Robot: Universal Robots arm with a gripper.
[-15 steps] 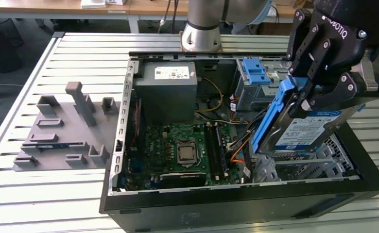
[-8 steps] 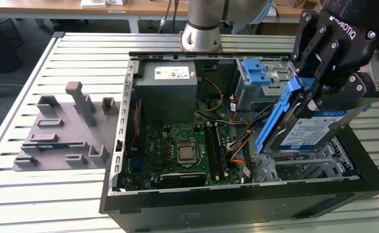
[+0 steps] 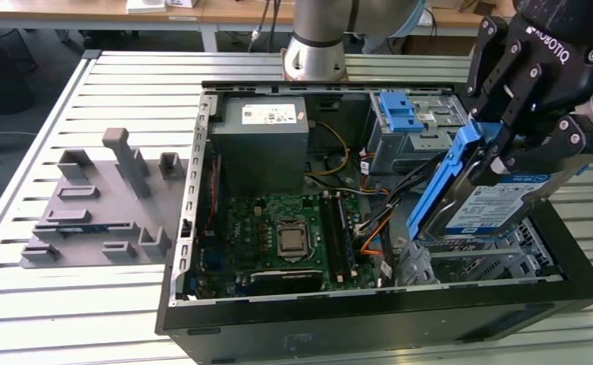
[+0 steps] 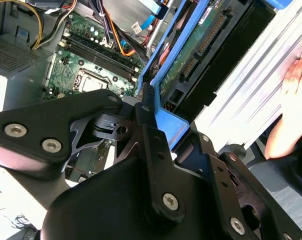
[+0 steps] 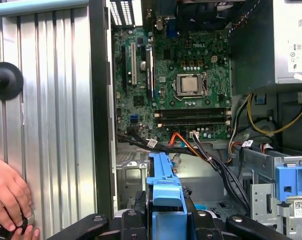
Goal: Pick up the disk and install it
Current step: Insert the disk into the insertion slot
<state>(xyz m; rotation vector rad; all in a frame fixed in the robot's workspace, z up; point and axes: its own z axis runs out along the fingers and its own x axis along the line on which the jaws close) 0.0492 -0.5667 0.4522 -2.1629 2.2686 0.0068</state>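
My gripper [image 3: 524,148] is shut on the disk [image 3: 484,209], a silver hard drive with a white-and-blue label and blue side rails. I hold it steeply tilted at the exterior view's right, its lower end just above the metal drive bay [image 3: 489,262] of the open computer case [image 3: 378,319]. In the second wrist view the disk's green circuit side [image 4: 201,45] and blue rail [image 4: 166,122] run out from my gripper [image 4: 151,115]. The first wrist view has the blue rail [image 5: 165,192] edge-on between the black fingers [image 5: 133,220].
Inside the case lie the motherboard [image 3: 286,236], coloured cables [image 3: 372,228], the grey power-supply box [image 3: 261,137] and a blue latch on a grey cage [image 3: 403,114]. A grey fixture [image 3: 104,205] sits at the exterior view's left. A person's hand [image 5: 8,195] rests beside the case.
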